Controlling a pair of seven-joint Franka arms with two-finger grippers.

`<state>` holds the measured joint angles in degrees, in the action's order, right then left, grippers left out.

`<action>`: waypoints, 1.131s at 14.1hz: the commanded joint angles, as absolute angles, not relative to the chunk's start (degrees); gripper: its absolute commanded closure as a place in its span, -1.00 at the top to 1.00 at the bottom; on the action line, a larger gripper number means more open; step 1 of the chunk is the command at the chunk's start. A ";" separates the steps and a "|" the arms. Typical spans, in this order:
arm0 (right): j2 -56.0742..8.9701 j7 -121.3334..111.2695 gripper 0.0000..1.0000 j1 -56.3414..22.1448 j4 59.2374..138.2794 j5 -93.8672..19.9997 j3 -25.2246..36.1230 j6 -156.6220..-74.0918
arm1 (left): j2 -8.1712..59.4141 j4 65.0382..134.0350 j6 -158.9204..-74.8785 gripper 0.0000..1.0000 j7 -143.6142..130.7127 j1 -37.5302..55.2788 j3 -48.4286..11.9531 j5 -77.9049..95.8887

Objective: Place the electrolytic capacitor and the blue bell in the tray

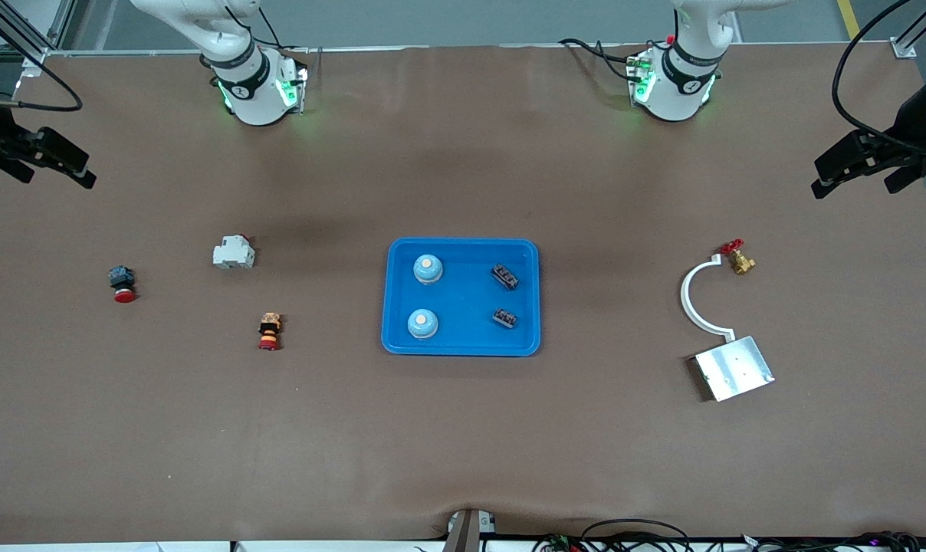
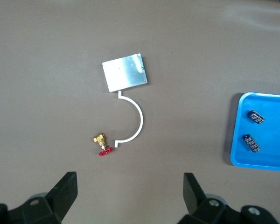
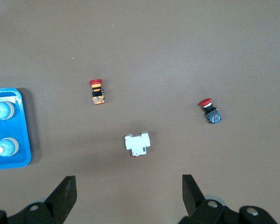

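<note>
Tray (image 1: 461, 346): mid-desk, holds 2 blue bells (image 1: 428, 268) (image 1: 422, 323) at the right arm's end and 2 dark capacitors (image 1: 504, 276) (image 1: 504, 317) at the left arm's end. No bell or capacitor seen outside it; task looks complete, nothing left to move.

Left gripper (image 2: 130, 186): fingers wide apart, empty, up over desk edge near valve (image 1: 739, 257), white bracket (image 1: 694, 295), plate (image 1: 733, 368). Arm waits.

Right gripper (image 3: 129, 186): fingers wide apart, empty, over its desk end near breaker (image 1: 234, 252), red button (image 1: 122, 283), orange switch (image 1: 270, 330). Arm still moving back.
</note>
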<state>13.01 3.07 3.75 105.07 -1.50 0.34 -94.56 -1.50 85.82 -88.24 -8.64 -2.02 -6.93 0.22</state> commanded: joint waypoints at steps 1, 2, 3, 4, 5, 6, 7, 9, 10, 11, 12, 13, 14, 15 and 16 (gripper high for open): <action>15.38 3.69 1.00 4.57 106.35 -2.37 -0.35 -93.08 | -1.50 84.99 -87.89 1.00 -8.09 -2.11 -7.56 -0.62; 15.73 3.69 1.00 4.57 106.35 -2.29 -0.35 -92.90 | -1.49 84.99 -87.89 1.00 -8.43 -2.20 -7.47 -0.62; 15.91 3.69 1.00 4.48 106.35 -2.29 -0.35 -92.81 | -1.49 85.08 -87.89 1.00 -8.79 -2.28 -7.47 -0.62; 16.00 3.69 1.00 4.48 106.35 -2.37 -0.44 -92.73 | -1.49 85.08 -87.80 1.00 -8.79 -2.37 -7.47 -0.70; 16.00 3.69 1.00 4.48 106.09 -2.29 -0.44 -92.20 | -1.49 85.17 -87.63 1.00 -8.70 -2.55 -7.38 -0.79; 15.91 3.69 1.00 4.48 105.56 -2.29 -0.44 -91.85 | -1.49 85.08 -87.37 1.00 -8.01 -2.64 -7.12 -1.05; 15.91 3.60 1.00 4.48 105.12 -2.29 -0.44 -91.41 | -1.49 84.90 -87.19 1.00 -7.91 -2.72 -7.03 -1.14; 15.73 3.60 1.00 4.48 103.72 -2.20 -0.44 -90.10 | -1.32 84.99 -86.75 1.00 -8.00 -2.55 -6.86 -1.23; 15.73 3.60 1.00 4.40 102.93 -2.20 -0.44 -89.39 | -1.32 84.99 -86.66 1.00 -8.00 -2.55 -6.86 -1.32; 15.38 3.69 1.00 4.48 102.05 -2.20 -0.35 -88.95 | -1.23 84.90 -86.66 1.00 -8.00 -2.72 -6.86 -1.23; 15.03 3.69 1.00 4.48 101.26 -2.20 -0.35 -88.86 | -1.32 84.73 -86.66 1.00 -8.00 -2.72 -6.77 -1.23; 14.94 3.69 1.00 4.48 101.16 -2.20 -0.35 -88.86 | -1.23 84.73 -86.66 1.00 -8.00 -2.72 -6.77 -1.32; 14.94 3.60 1.00 4.48 101.25 -2.20 -0.35 -88.77 | -1.23 84.73 -86.66 1.00 -8.17 -2.64 -6.77 -1.32; 14.94 3.52 1.00 4.40 101.25 -2.02 -0.35 -88.77 | -1.23 84.73 -86.66 1.00 -8.17 -2.55 -6.77 -1.32; 14.94 3.43 1.00 4.39 101.42 -1.59 -0.35 -88.68 | -1.23 84.81 -86.66 1.00 -8.26 -2.55 -6.77 -1.41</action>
<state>14.89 3.07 3.75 101.89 -1.63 0.13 -89.57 -1.46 85.67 -87.55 -8.62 -2.47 -6.59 0.06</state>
